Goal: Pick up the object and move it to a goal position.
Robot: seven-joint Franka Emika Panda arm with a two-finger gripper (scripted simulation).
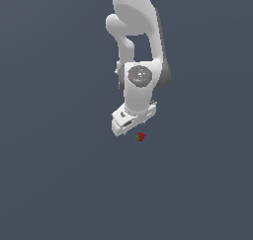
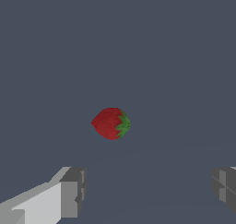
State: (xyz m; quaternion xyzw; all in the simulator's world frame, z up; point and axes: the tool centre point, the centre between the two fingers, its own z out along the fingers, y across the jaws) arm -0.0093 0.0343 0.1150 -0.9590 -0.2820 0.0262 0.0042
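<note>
White robot gripper (image 1: 129,127) hangs with its grey-padded fingers (image 2: 73,193) spread wide and empty; just to the exterior view's right of it lies the small red strawberry-like object (image 1: 140,137) on the flat grey floor (image 1: 54,184). Looks like the approach step. Next it needs lowering to straddle the berry, then closing.

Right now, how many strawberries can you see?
1. The strawberry lies on the grey floor just off the gripper, toward the exterior view's right. In the wrist view it sits ahead of the open fingers, untouched.
</note>
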